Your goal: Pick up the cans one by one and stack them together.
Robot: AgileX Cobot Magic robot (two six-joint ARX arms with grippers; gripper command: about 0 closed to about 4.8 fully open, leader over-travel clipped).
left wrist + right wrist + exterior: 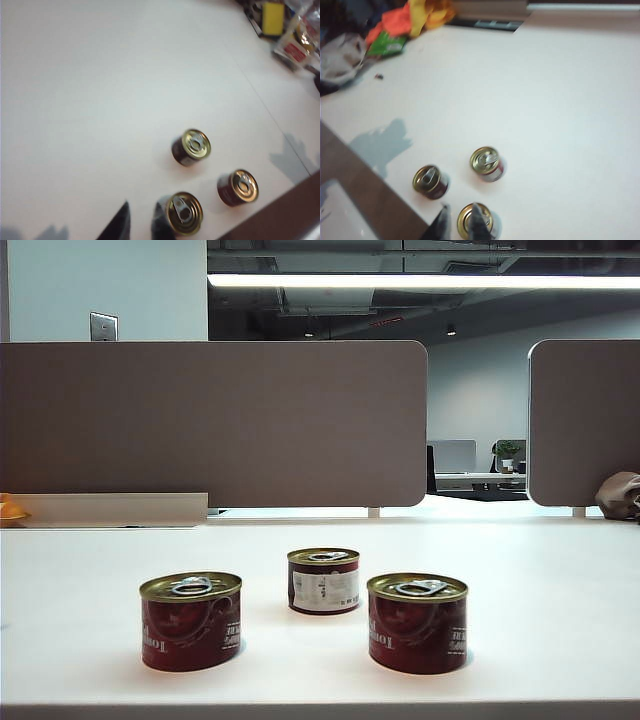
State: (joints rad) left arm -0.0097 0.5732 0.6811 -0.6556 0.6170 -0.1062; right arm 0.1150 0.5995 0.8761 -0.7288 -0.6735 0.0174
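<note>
Red cans (322, 581) unstacked; left fingers (139, 224), right fingers (458, 224) slightly parted, empty, above.

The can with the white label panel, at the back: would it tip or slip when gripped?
The can with the white label panel is short and wide, standing upright, so tipping seems unlikely. Its smooth label may slip. The left gripper and right gripper hover above the table.

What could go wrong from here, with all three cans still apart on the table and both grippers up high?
1. The left gripper and right gripper both hang above the cans with jaws only slightly apart, likely too narrow to straddle a can.
2. The left can, middle can and right can sit close, so a descent could knock a neighbour.
3. Raised pull tabs may tilt a stack.
</note>
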